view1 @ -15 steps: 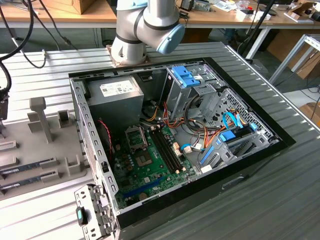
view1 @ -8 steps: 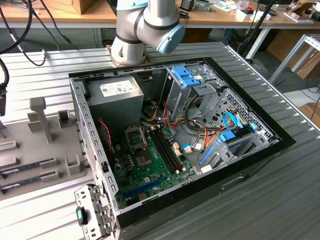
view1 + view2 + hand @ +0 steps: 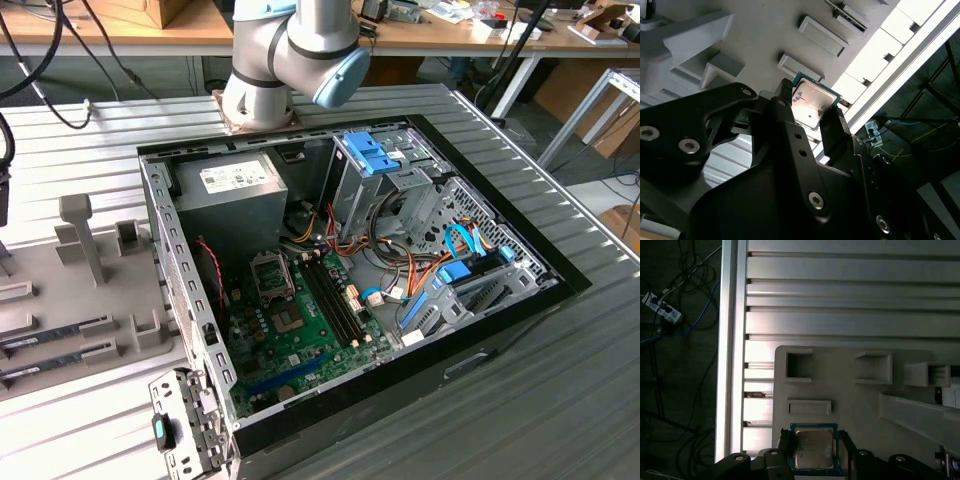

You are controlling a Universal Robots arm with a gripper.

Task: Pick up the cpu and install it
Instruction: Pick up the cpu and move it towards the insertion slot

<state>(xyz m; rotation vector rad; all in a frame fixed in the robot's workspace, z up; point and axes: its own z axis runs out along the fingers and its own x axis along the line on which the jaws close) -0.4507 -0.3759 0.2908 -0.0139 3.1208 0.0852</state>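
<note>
The gripper (image 3: 809, 114) is clamped on the cpu (image 3: 812, 106) — a finger against each of two opposite edges — over the grey tray (image 3: 865, 405). The cpu is square, silvery on top, green-rimmed.

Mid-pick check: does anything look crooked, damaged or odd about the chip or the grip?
Nothing stands out. In the first wrist view the cpu sits square between the gripper's fingers, with no visible damage to its metal top, over the grey tray.
</note>
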